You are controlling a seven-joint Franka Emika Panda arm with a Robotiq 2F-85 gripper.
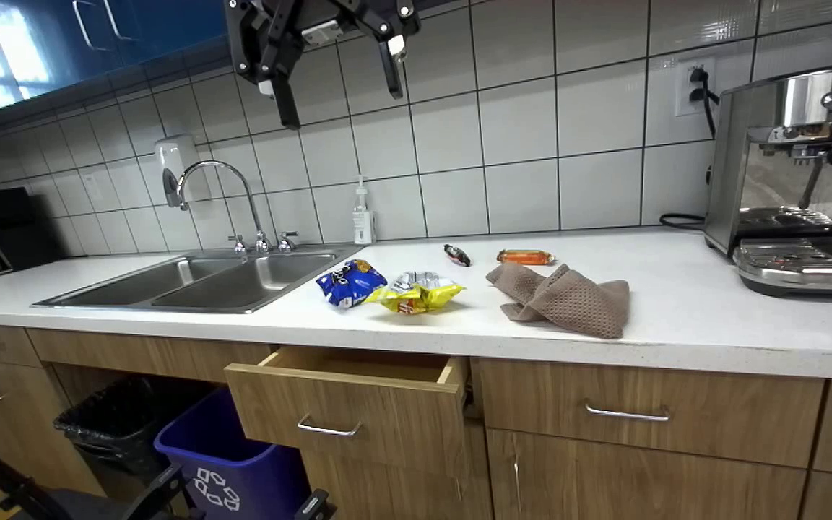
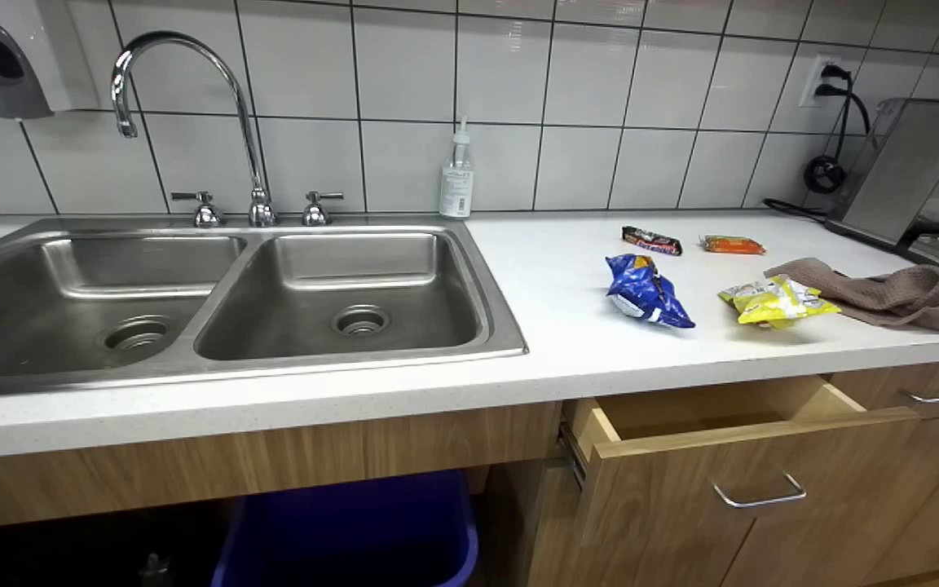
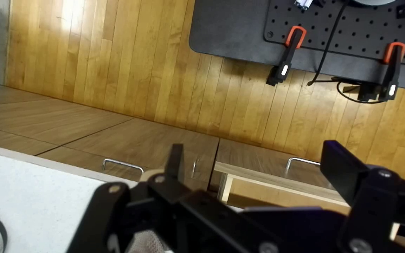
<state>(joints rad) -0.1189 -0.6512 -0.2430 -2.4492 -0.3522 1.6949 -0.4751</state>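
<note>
In an exterior view my gripper [image 1: 341, 105] hangs high in front of the tiled wall, well above the counter. Its fingers stand wide apart with nothing between them. The wrist view shows the gripper [image 3: 255, 153] spread too, over the pulled-out wooden drawer [image 3: 276, 181], touching nothing. On the counter lie a blue snack bag [image 1: 351, 284] and a yellow one [image 1: 416, 295]. Behind them are a dark-wrapped bar [image 2: 652, 240] and an orange packet [image 2: 732, 244]. A crumpled brown cloth [image 1: 568, 300] rests to their right. What I see of the drawer's inside holds no object.
A double steel sink [image 2: 217, 326] with a tall faucet [image 1: 250, 195] is left of the bags, a pump bottle [image 2: 457, 175] behind it. An espresso machine [image 1: 799, 180] stands right. Below are a blue recycling bin [image 1: 243, 477] and a black-lined bin [image 1: 127, 412]. Blue cabinets [image 1: 149, 36] hang above.
</note>
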